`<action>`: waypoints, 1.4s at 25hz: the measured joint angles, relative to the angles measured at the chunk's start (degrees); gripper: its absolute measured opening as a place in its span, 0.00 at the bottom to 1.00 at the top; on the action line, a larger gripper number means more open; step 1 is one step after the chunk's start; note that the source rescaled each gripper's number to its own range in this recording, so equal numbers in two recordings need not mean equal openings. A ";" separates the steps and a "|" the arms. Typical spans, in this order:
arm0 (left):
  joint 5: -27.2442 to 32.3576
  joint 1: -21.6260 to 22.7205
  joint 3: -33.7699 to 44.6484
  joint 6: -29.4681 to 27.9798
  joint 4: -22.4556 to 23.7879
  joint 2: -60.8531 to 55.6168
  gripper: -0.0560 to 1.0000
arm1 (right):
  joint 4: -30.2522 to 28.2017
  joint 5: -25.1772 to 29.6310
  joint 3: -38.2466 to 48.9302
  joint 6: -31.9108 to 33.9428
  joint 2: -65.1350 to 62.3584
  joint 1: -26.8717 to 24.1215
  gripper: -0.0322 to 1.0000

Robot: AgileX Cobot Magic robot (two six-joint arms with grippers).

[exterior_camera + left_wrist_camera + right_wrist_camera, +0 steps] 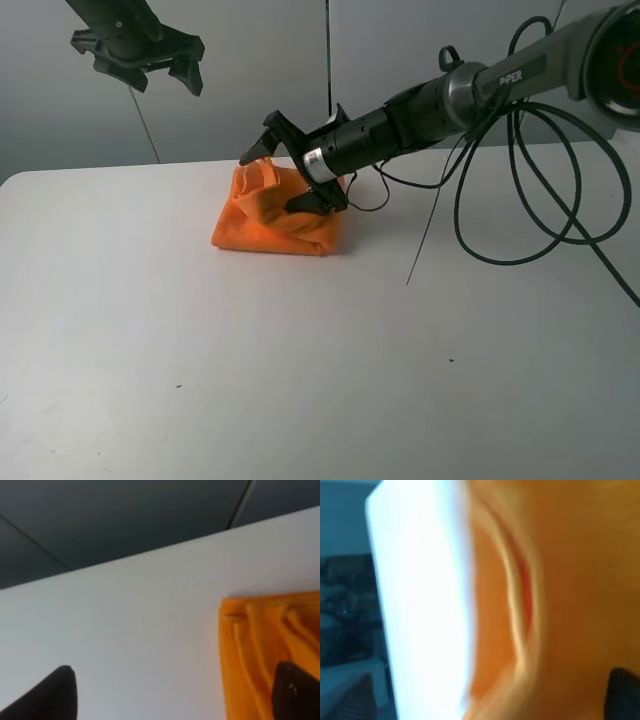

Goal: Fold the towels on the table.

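Note:
The orange towel (275, 215) lies bunched in a loose heap near the far middle of the white table (300, 380). My right gripper (282, 177) reaches across to it. Its jaws are spread wide, one finger above the towel's raised fold and the other low against the heap. The right wrist view is blurred. It shows the towel (560, 580) very close and two dark fingertips (624, 690). My left gripper (165, 75) hangs high above the table's far left, open and empty. In its wrist view the towel (265, 645) lies below, with one fingertip (295, 690) in front of it.
Black cables (520, 200) loop down from the right arm onto the table at the back right. A grey wall (250, 60) stands behind the table's far edge. The towel sits close to that edge.

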 joint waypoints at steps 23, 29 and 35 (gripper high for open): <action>7.70 0.14 -3.68 0.55 -0.26 -5.67 1.00 | -8.06 -2.44 -0.26 -3.07 -7.99 3.31 1.00; 13.79 4.20 -3.29 2.21 -4.00 -12.42 1.00 | -41.05 1.62 0.17 11.27 -18.92 -5.42 1.00; 14.60 9.79 6.56 4.19 -7.45 -21.84 1.00 | -72.39 5.35 10.21 21.57 -36.47 -15.56 1.00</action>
